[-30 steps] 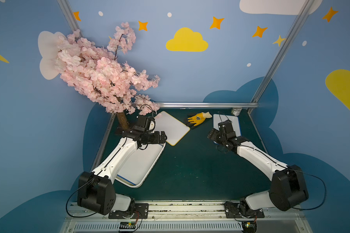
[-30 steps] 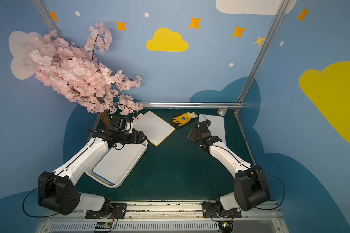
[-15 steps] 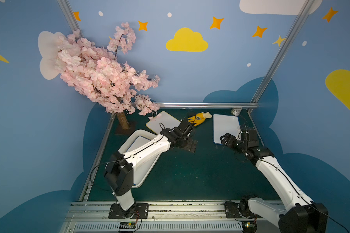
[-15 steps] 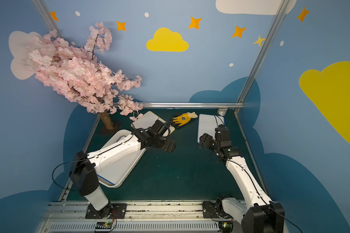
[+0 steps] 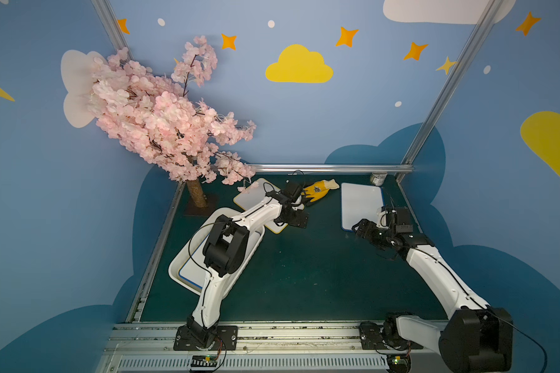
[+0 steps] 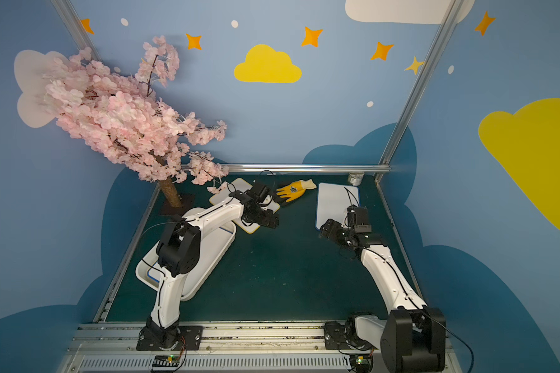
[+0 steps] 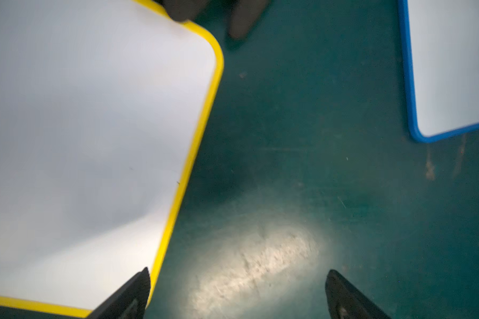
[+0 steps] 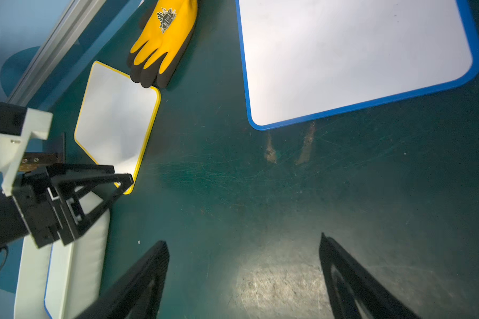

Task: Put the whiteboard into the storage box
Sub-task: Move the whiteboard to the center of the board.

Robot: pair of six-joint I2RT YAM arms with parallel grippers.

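A yellow-rimmed whiteboard [image 5: 254,197] [image 7: 89,138] lies flat at the back of the green mat. My left gripper [image 5: 299,221] [image 7: 238,279] hovers open at its near right corner, one fingertip [image 7: 134,292] over the yellow rim and the other over bare mat. A blue-rimmed whiteboard [image 5: 361,206] [image 8: 351,55] lies at the back right. My right gripper [image 5: 361,227] [image 8: 242,245] stands open and empty just before that board's near left corner. The white storage box [image 5: 175,268] [image 6: 214,255] sits at the left under my left arm, with a blue-edged whiteboard [image 5: 193,268] lying in it.
A yellow and black glove [image 5: 317,190] [image 8: 163,36] lies between the two boards at the back, touching the yellow one. A small can [image 5: 378,178] stands in the back right corner. A pink blossom tree [image 5: 162,129] overhangs the back left, its trunk [image 5: 196,193] behind the box.
My left arm has swung right from the tree side to the yellow board's near right corner. My right arm has drawn back to the right, near the blue board. Both grippers stayed open.
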